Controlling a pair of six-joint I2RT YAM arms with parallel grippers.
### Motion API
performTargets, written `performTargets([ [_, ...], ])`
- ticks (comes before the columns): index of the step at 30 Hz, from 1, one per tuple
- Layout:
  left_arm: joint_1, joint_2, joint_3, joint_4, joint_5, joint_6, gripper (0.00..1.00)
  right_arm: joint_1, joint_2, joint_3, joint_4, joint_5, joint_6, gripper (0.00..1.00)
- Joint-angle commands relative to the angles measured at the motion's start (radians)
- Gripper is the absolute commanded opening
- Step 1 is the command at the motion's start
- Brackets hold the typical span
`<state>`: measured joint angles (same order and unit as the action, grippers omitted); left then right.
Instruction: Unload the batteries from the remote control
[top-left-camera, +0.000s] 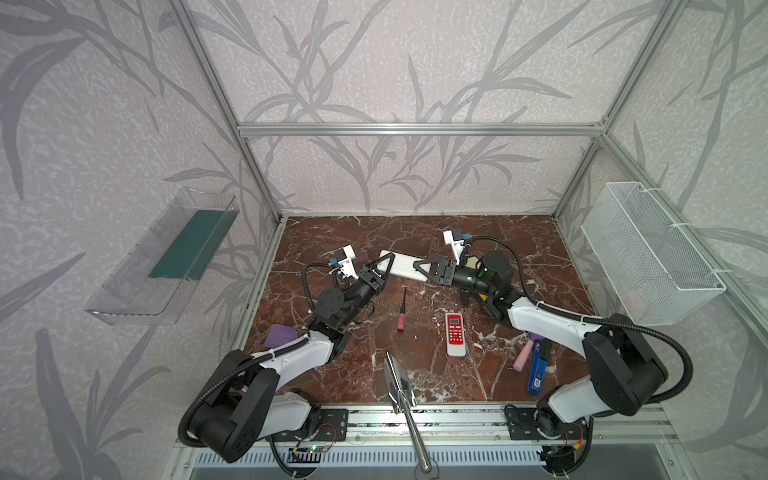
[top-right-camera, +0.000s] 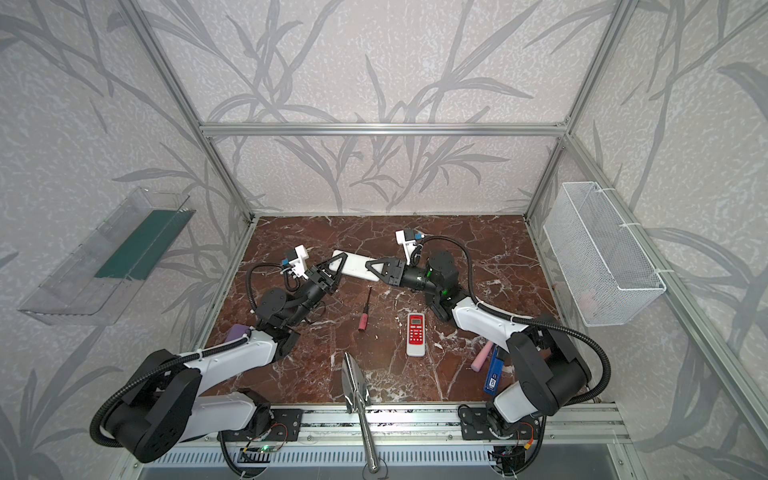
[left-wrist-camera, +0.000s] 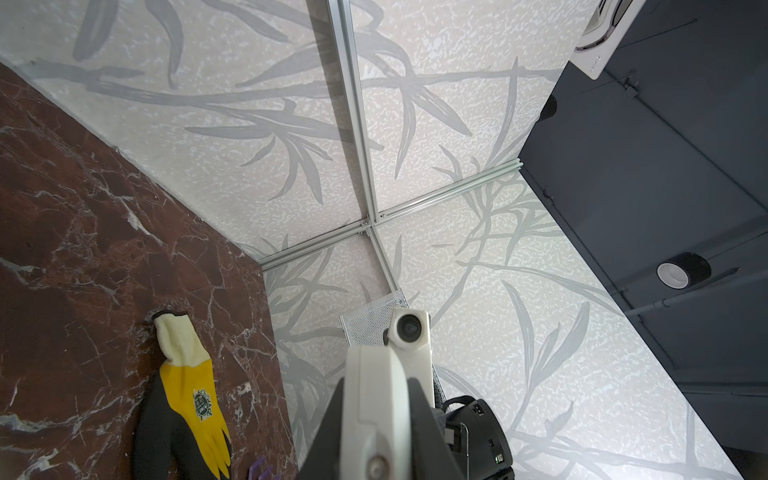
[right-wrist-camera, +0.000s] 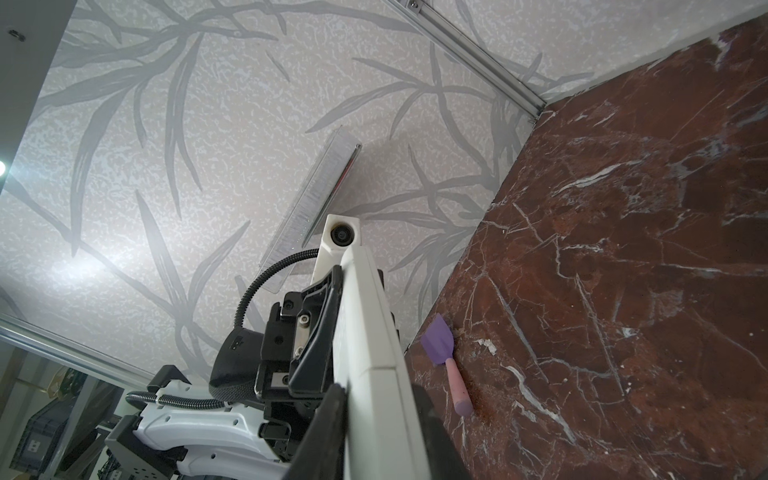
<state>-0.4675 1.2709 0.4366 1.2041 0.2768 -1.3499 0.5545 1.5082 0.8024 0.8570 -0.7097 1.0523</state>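
A white remote control (top-left-camera: 402, 266) (top-right-camera: 354, 266) is held off the marble table at its back middle, plain side up. My left gripper (top-left-camera: 384, 266) (top-right-camera: 337, 265) is shut on its left end. My right gripper (top-left-camera: 423, 267) (top-right-camera: 372, 266) is shut on its right end. In the left wrist view the remote (left-wrist-camera: 374, 374) fills the gap between my left gripper's (left-wrist-camera: 376, 424) black fingers. The right wrist view shows it (right-wrist-camera: 365, 332) clamped in my right gripper (right-wrist-camera: 378, 424). The batteries are hidden. A red-and-white remote (top-left-camera: 455, 334) (top-right-camera: 415, 334) lies face up nearer the front.
A pink-handled screwdriver (top-left-camera: 402, 313) lies mid-table. A pink-handled purple utensil (top-left-camera: 523, 357) and a blue object (top-left-camera: 537, 372) sit front right, a purple thing (top-left-camera: 280, 336) front left, a metal scoop (top-left-camera: 397, 382) at the front edge. A wire basket (top-left-camera: 648, 253) hangs right, a clear tray (top-left-camera: 166, 257) left.
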Motion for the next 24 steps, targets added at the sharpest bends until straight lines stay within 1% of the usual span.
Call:
performTargets([
  [1, 0.028, -0.059, 0.025, 0.1, -0.03, -0.036, 0.0, -0.034, -0.023, -0.043, -0.047, -0.008, -0.04, 0.26],
  [9, 0.048, -0.082, 0.038, 0.088, -0.016, -0.056, 0.0, -0.051, -0.037, -0.054, -0.046, -0.051, -0.031, 0.27],
  [13, 0.055, -0.092, 0.037, 0.081, -0.013, -0.059, 0.0, -0.065, -0.057, -0.063, -0.087, -0.057, -0.045, 0.27],
  [15, 0.057, -0.098, 0.04, 0.07, -0.009, -0.057, 0.0, -0.067, -0.074, -0.056, -0.146, -0.054, -0.07, 0.27],
  [19, 0.056, -0.095, 0.05, 0.055, 0.005, -0.055, 0.0, -0.065, -0.08, -0.041, -0.171, -0.056, -0.081, 0.28],
  [21, 0.055, -0.085, 0.053, 0.062, 0.009, -0.061, 0.0, -0.063, -0.074, -0.029, -0.166, -0.062, -0.081, 0.3],
  [24, 0.055, -0.07, 0.052, 0.068, 0.007, -0.069, 0.0, -0.059, -0.071, -0.018, -0.168, -0.056, -0.085, 0.37],
])
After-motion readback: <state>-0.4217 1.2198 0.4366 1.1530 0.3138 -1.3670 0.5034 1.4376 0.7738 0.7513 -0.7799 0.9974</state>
